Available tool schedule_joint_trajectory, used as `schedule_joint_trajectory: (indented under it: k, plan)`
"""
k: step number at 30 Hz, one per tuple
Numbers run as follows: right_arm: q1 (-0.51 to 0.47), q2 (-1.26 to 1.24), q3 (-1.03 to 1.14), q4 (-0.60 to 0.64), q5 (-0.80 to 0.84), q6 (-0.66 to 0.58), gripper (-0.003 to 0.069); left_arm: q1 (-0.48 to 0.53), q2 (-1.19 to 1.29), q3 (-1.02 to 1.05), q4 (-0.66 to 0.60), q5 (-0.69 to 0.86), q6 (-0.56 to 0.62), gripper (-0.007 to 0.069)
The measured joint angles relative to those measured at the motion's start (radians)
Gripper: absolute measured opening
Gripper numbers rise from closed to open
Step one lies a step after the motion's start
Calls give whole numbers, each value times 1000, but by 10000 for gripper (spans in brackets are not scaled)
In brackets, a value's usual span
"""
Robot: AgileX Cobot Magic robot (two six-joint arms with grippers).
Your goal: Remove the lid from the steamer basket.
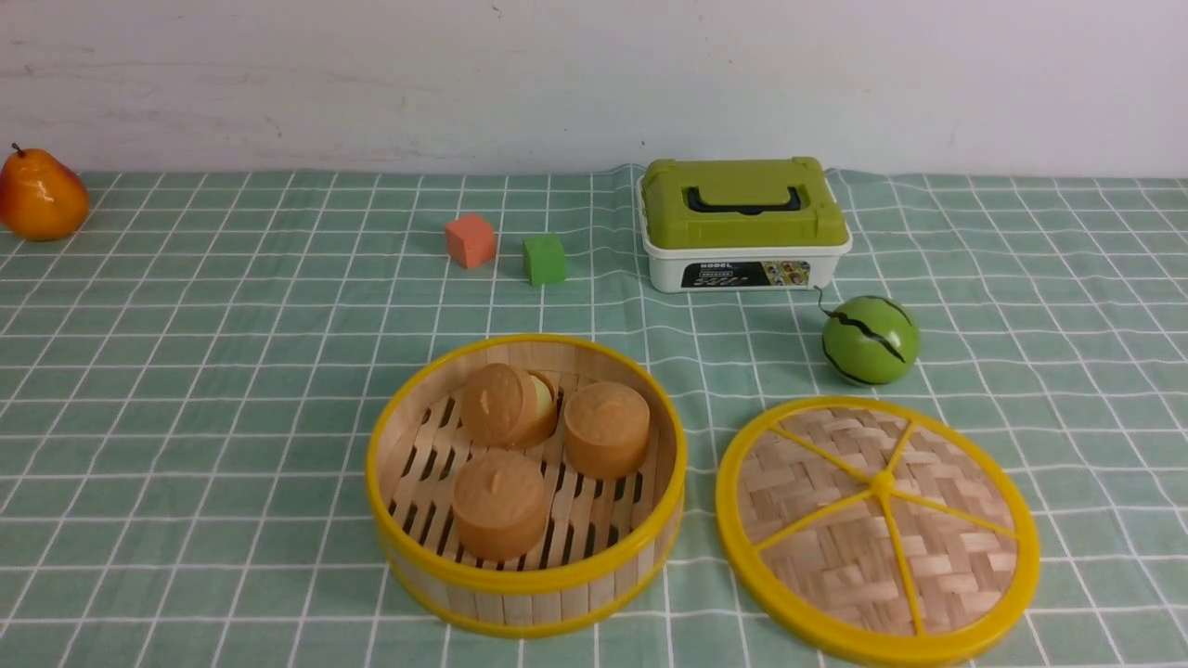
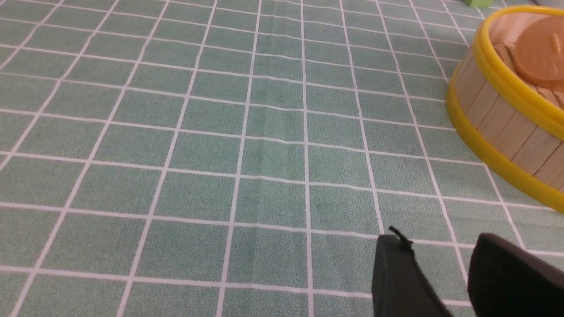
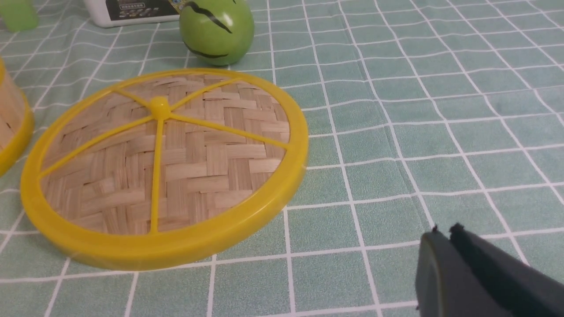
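The steamer basket (image 1: 529, 603) stands uncovered at the middle front of the checked cloth, with three round brown buns (image 1: 498, 501) on its slatted floor. The lid (image 1: 835, 547) lies flat on the cloth just right of the basket, apart from it. Neither arm shows in the front view. In the left wrist view my left gripper (image 2: 438, 240) hangs open over bare cloth, with the basket wall (image 2: 498, 119) off to one side. My right gripper (image 3: 445, 231) is shut on nothing, over the cloth a short way from the lid (image 3: 163, 167).
A white box with an olive-green lid (image 1: 742, 223) stands at the back. A green melon ball (image 1: 870, 340) sits behind the lid. An orange cube (image 1: 470, 240) and a green cube (image 1: 544, 259) lie behind the basket. A pear (image 1: 39, 195) is far left.
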Motion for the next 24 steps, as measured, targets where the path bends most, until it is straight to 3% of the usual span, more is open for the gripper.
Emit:
schedule_joint_trajectory:
  k: [24]
  plan:
    - [0, 0, 0, 0, 0, 0, 32, 0, 0, 0, 0, 0, 0, 239]
